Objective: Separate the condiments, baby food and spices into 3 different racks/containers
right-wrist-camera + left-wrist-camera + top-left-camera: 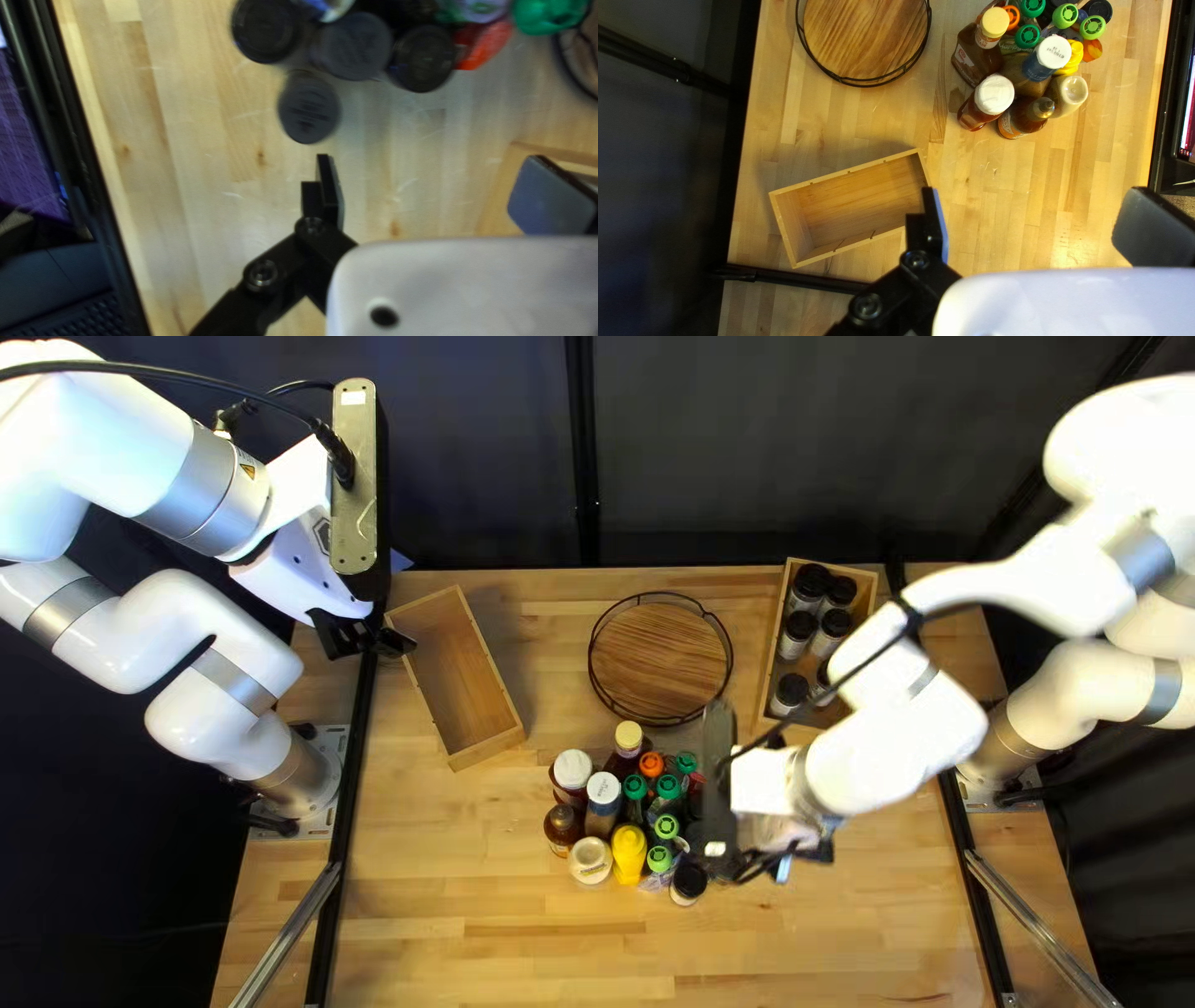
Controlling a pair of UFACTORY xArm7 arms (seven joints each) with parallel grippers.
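Bottles and jars [603,799] bunched at six o'clock from the round rack [660,662]; one dark-lidded jar [309,115] lies ahead of the right gripper [809,849], fingers spread. Black-lidded jars [812,580] in a wooden box [771,635], three o'clock. Left gripper [393,602], also spread, near a second box [461,678], nine o'clock.

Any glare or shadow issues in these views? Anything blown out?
Top left view: right arm's white links nearly blown out against the dark curtain; soft shadow beside the left-hand wooden box. Left wrist view: glare on the tabletop between the left end effector's fingers. Right wrist view: pale sheen on the wood.
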